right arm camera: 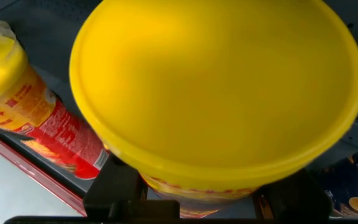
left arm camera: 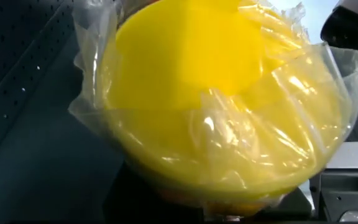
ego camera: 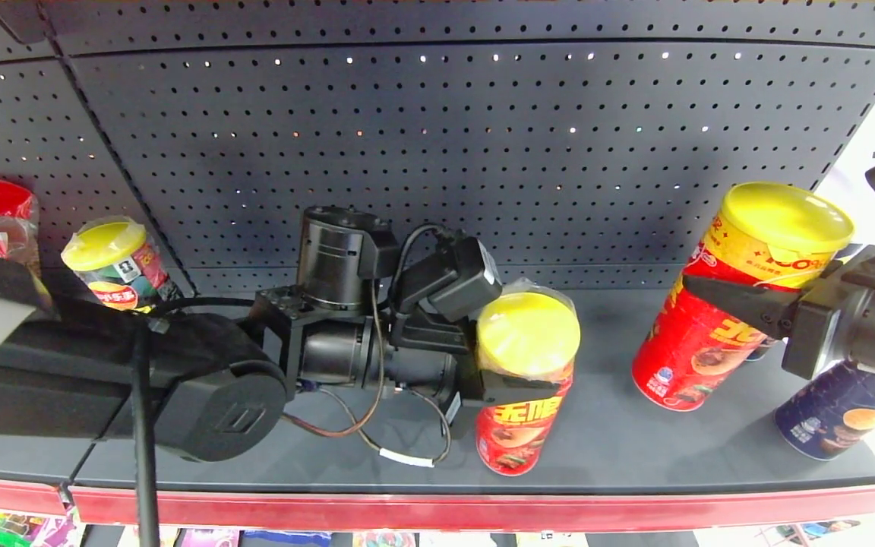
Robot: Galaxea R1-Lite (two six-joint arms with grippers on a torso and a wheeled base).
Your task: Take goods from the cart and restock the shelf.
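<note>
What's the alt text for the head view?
Two grippers hold red, yellow-lidded cans at a dark shelf: left gripper on the middle can, right gripper on the larger can. A blue can stands at far right.

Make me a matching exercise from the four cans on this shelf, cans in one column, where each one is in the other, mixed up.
Cans
1. smaller red can
2. big red can
3. blue can
4. dark can with a yellow lid

Places
A. at the right end of the shelf, held by nothing
B. mid-shelf, in the left gripper
C. at the left, close to the back panel
D. in the right gripper, tilted

Pairs: 1-B, 2-D, 3-A, 4-C
</note>
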